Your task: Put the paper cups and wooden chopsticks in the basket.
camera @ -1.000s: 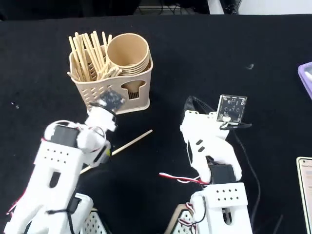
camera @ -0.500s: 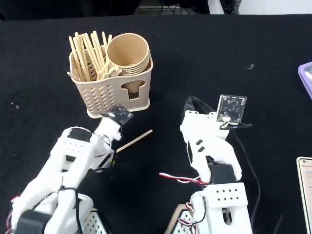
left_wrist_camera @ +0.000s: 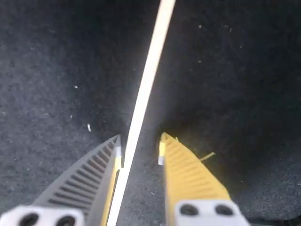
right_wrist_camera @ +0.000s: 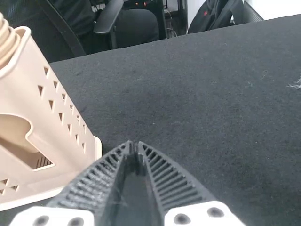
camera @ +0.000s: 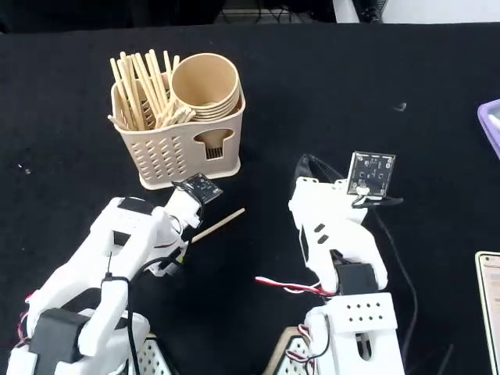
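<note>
Two white arms at the near edge of the black table (camera: 406, 62), both in front of the basket (camera: 183, 152). For the left arm (camera: 117, 258), a drop and swing since a second ago: wrist off the basket's front wall, now just in front of it, low over the table. No shift in the right arm (camera: 336, 226), off the basket's right front corner. Inside the basket, stacked paper cups (camera: 205, 82) beside a bundle of chopsticks (camera: 141, 82). Just in front of the basket, flat on the table, one loose chopstick (camera: 223, 221) (more of it under the arm than before). For the left gripper (left_wrist_camera: 139, 143), jaws spread astride that stick, grey finger (left_wrist_camera: 89, 183) close beside it, nothing clamped. For the right gripper (right_wrist_camera: 136, 147), jaws pressed together on nothing.
</note>
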`<state>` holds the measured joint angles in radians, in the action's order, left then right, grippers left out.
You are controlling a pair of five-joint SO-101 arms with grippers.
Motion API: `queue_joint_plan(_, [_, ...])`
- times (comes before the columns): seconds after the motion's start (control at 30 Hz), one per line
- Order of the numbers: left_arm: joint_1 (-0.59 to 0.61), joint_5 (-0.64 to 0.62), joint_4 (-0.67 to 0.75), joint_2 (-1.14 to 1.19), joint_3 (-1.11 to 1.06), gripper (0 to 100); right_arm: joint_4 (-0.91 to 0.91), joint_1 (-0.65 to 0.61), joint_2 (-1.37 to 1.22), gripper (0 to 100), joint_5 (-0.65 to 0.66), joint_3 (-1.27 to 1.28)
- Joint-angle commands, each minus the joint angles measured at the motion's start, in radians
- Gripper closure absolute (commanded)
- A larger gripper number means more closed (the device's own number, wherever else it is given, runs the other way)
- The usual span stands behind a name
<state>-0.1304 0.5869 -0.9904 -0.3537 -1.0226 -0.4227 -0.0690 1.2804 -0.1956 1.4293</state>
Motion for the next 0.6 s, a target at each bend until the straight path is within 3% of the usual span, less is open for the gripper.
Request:
queue_joint_plan(0.0, [-0.004, 0.012, 0.02, 0.026, 0.022, 92, 0.025, -0.011, 0.019, 98.5, 0.009, -0.019])
queue_joint_plan(0.07, [-0.005, 0.012, 0.02, 0.025, 0.022, 98, 0.025, -0.011, 0.019, 98.5, 0.009, -0.019])
queue_joint_plan(0.2, [-0.007, 0.012, 0.008, 0.015, 0.024, 97, 0.025, -0.011, 0.019, 98.4, 0.009, -0.019])
queue_joint_plan(0.57, [-0.007, 0.126, -0.35, 0.014, 0.2, 97, 0.025, -0.011, 0.019, 98.4, 0.009, -0.019])
